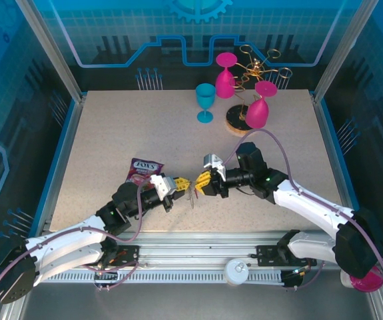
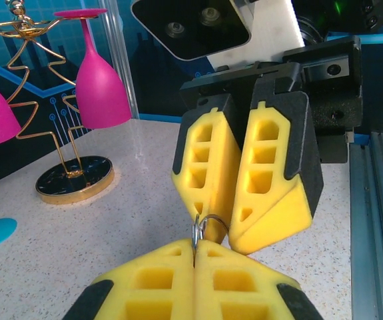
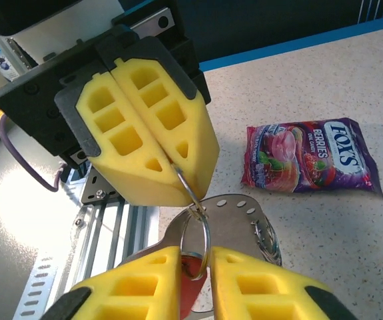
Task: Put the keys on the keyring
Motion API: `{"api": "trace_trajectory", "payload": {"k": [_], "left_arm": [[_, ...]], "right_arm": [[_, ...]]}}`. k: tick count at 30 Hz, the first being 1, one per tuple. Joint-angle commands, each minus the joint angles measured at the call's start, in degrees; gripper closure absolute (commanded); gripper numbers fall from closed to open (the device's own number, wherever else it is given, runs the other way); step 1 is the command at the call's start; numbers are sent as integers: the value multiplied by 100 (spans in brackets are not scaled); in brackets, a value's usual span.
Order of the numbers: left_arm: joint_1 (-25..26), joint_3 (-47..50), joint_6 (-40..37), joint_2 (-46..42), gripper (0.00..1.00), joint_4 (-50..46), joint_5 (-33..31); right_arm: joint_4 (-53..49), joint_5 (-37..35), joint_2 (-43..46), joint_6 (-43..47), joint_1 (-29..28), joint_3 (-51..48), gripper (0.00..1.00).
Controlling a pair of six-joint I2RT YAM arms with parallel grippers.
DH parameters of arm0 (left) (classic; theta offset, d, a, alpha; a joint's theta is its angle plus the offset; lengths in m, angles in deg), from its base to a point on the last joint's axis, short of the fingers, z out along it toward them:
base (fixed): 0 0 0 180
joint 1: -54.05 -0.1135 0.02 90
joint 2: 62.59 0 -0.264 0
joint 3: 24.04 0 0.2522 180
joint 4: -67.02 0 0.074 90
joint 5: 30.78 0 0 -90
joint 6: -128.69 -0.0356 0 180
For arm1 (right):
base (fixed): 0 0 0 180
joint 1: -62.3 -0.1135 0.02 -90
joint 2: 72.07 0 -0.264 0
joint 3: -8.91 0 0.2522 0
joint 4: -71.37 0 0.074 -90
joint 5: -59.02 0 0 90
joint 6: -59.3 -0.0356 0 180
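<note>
Mid-frame above the bench (image 1: 111, 133), the left gripper (image 3: 174, 175) pinches its fingers shut on a wire ring (image 3: 192, 220) of the keyring (image 3: 244, 217). The right gripper (image 3: 195, 253) holds its slightly open fingers around that ring. Threading seems in hand. The next move likely calls for working the key along the ring's coil.

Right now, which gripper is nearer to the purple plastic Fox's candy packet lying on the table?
Left. The left gripper sits just right of the purple plastic candy packet; the right gripper lies farther right, fingertips meeting the left's.
</note>
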Motion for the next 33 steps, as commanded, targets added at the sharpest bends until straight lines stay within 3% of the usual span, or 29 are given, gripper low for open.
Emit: {"api": "trace_trajectory", "payload": {"k": [1, 6, 19, 22, 27, 33], "left_arm": [[-49, 34, -160, -11, 100, 288, 60], [-50, 14, -183, -2, 100, 294, 86], [-44, -52, -280, 88, 100, 427, 165], [-49, -62, -326, 125, 100, 415, 179], [-50, -65, -356, 187, 100, 412, 201], [-48, -52, -335, 257, 100, 471, 218]], "right_arm": [[12, 188, -17, -221, 85, 131, 86], [226, 188, -126, -454, 107, 92, 100], [-348, 763, -698, -698, 103, 577, 100], [-419, 896, -683, -740, 164, 618, 95], [-725, 869, -667, -645, 292, 736, 71], [-114, 520, -149, 66, 300, 295, 62]]}}
